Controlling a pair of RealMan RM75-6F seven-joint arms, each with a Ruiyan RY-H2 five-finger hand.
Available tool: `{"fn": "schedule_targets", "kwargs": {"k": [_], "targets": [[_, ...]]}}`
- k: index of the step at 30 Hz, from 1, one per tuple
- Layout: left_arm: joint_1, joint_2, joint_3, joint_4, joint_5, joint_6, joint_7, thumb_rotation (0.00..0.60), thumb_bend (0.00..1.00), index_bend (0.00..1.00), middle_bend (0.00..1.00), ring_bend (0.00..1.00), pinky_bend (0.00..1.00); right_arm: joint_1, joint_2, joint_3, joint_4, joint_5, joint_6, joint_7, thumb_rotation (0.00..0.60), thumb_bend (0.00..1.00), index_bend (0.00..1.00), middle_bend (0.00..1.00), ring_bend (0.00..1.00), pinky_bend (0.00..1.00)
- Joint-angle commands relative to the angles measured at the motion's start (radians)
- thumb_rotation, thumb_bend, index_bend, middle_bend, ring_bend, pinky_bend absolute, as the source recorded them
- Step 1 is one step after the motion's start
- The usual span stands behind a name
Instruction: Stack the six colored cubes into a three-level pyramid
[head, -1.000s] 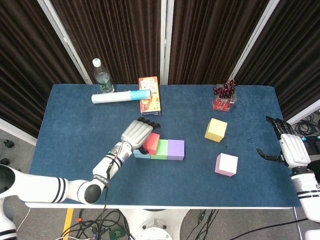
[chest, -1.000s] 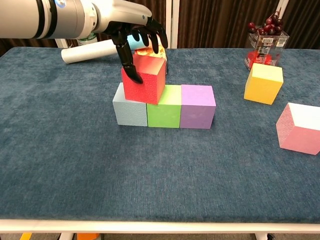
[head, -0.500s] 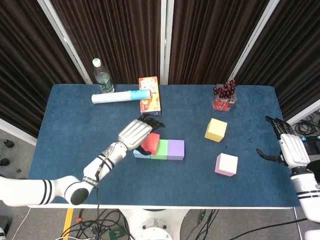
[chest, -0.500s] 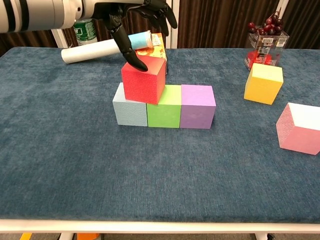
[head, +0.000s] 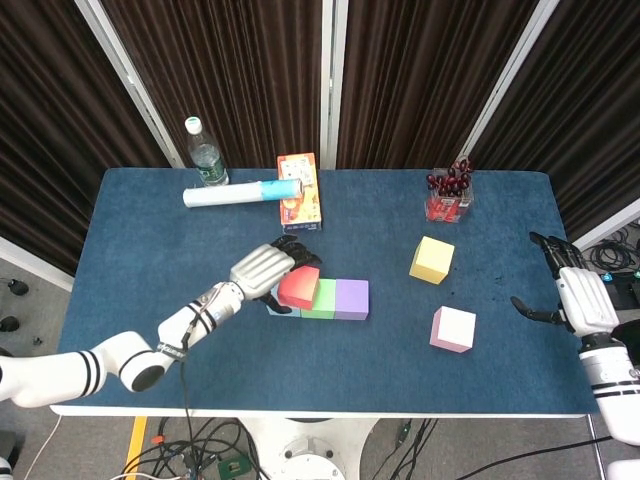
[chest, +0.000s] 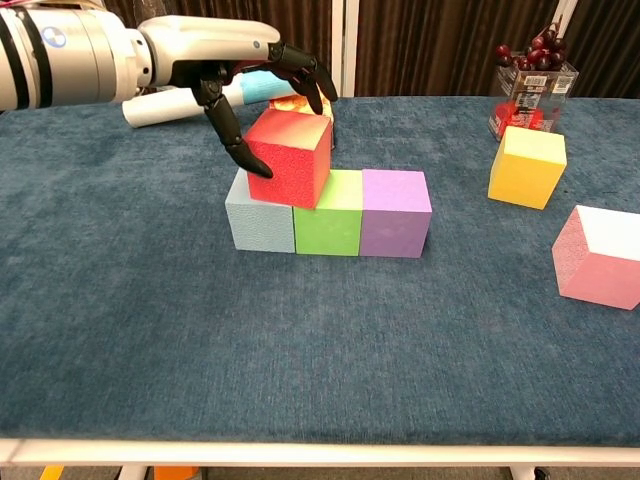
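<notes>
My left hand (chest: 262, 85) grips the red cube (chest: 291, 157), tilted atop the finished bottom row (chest: 330, 213); the yellow cube (chest: 527, 166) and pink cube (chest: 598, 256) wait right of it, my right hand (head: 572, 295) open.

Left fingers (chest: 300, 78) arch over the red cube (chest: 290, 155), with the box (head: 300, 191) and tube (head: 240, 193) close behind them. Bare tabletop (chest: 300, 340) lies open before the row; right fingers (head: 548, 243) have clear room.

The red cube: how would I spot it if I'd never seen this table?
Find the row of three cubes in the middle of the blue table: pale blue cube, green cube, purple cube. The red cube is the only one raised, sitting tilted over the pale blue and green ones, with the left hand over it.
</notes>
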Motion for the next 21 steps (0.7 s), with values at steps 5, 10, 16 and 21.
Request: {"fn": "schedule_targets", "kwargs": {"k": [5, 10, 16, 21], "targets": [[-0.001, -0.002, 0.001, 0.027, 0.027, -0.018, -0.026, 0.600, 0.15, 0.19, 0.22, 0.10, 0.06, 0.002, -0.002, 0.003, -0.003, 0.010, -0.003, -0.012, 0.600, 0.16, 0.00, 0.11, 0.00, 0.00], [0.000, -0.017, -0.002, 0.049, 0.033, -0.019, -0.029, 0.600, 0.17, 0.21, 0.26, 0.10, 0.06, 0.005, -0.005, 0.004, -0.002, 0.014, -0.007, -0.017, 0.600, 0.16, 0.00, 0.11, 0.00, 0.00], [0.007, -0.037, -0.009, 0.064, 0.029, 0.001, -0.015, 0.600, 0.18, 0.24, 0.37, 0.13, 0.06, 0.007, -0.005, 0.005, -0.001, 0.019, -0.011, -0.021, 0.600, 0.16, 0.00, 0.11, 0.00, 0.00], [0.018, -0.054, -0.021, 0.068, 0.020, 0.032, 0.003, 0.600, 0.19, 0.29, 0.44, 0.19, 0.06, 0.008, -0.006, 0.007, -0.001, 0.021, -0.013, -0.021, 0.600, 0.16, 0.00, 0.11, 0.00, 0.00]]}}
